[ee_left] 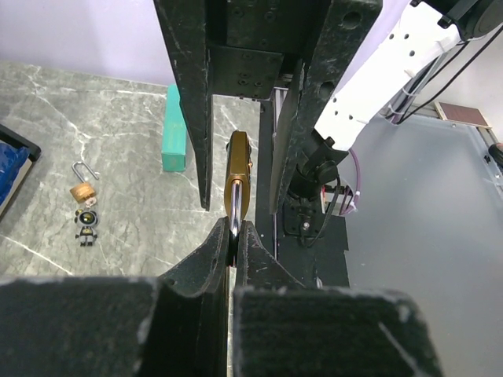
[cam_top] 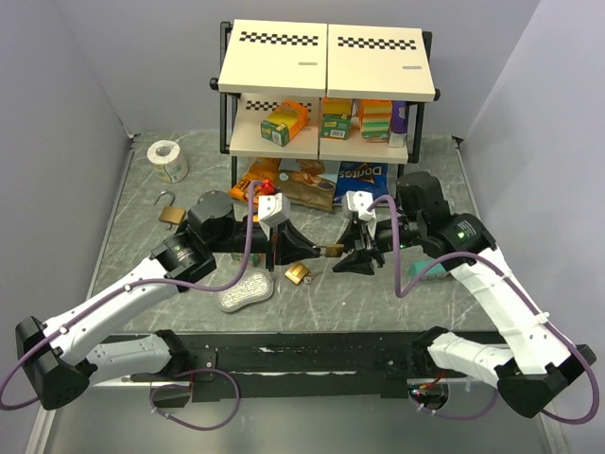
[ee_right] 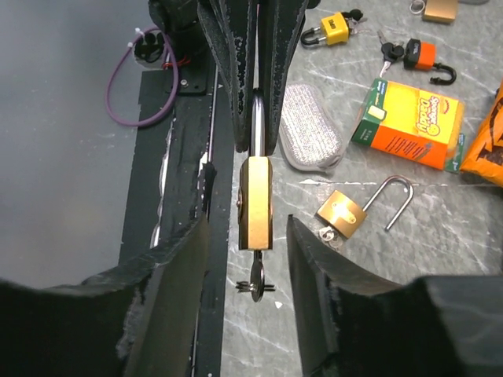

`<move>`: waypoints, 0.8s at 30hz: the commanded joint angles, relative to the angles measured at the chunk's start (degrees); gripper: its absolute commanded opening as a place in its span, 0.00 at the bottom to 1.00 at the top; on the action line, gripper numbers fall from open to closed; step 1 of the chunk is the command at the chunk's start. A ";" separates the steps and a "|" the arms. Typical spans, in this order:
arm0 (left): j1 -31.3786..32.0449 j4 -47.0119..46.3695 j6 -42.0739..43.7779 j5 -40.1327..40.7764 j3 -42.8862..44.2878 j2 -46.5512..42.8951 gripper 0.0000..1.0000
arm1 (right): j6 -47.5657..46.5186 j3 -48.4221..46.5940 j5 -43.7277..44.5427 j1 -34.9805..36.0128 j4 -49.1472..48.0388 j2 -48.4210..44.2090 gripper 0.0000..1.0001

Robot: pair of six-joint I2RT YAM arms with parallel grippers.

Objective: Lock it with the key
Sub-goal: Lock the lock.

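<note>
Two grippers meet above the middle of the table [cam_top: 128,203], clear of its surface. The left gripper [ee_left: 234,236] is clamped tight on the steel shackle [ee_right: 257,126] of a brass padlock [ee_left: 238,177]. The lock is held off the table, body pointing toward the right arm. The right gripper [ee_right: 249,196] stands partly open, with one of its fingers [ee_right: 181,267] on either side of the lock body and a gap on both sides; no contact is seen. The key [ee_right: 254,284] sits in the keyhole at the body's free end, its head sticking out between those fingers.

Progress, as a judgement: lock lifted and presented, key inserted. Left to do: close on the key's head, turn it, probably draw it out. Whether the shackle is pressed home cannot be told, as the left gripper hides it.

The lock is small, smooth brass, seen edge-on by both wrist cameras, with a bright shackle. The key is small and dark-headed, a slim target. A second padlock [ee_right: 342,214] lies open on the table below, apart from the work.
</note>
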State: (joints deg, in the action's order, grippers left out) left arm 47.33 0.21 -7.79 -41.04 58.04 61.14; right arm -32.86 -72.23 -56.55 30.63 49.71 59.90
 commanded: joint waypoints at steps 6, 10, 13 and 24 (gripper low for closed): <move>-0.05 -2.76 -2.05 -0.71 0.32 0.91 0.01 | 1.05 -2.92 -0.57 1.45 -1.73 1.18 0.43; -0.13 -2.14 -1.61 -0.01 0.58 0.82 0.01 | 0.61 -2.83 -0.92 1.80 -1.46 1.45 0.25; -0.13 -1.18 -1.00 -0.09 0.93 0.82 0.01 | 0.60 -2.75 -1.28 1.80 -1.46 1.36 0.00; -0.22 5.33 3.05 -1.33 0.84 -0.59 0.24 | 1.92 -3.63 -1.54 1.80 0.03 1.71 0.00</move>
State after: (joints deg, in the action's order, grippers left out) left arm 47.31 4.86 -6.48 -41.80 58.02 62.17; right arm -31.55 -73.10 -55.59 31.94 49.80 62.19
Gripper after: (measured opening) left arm 0.324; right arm 0.224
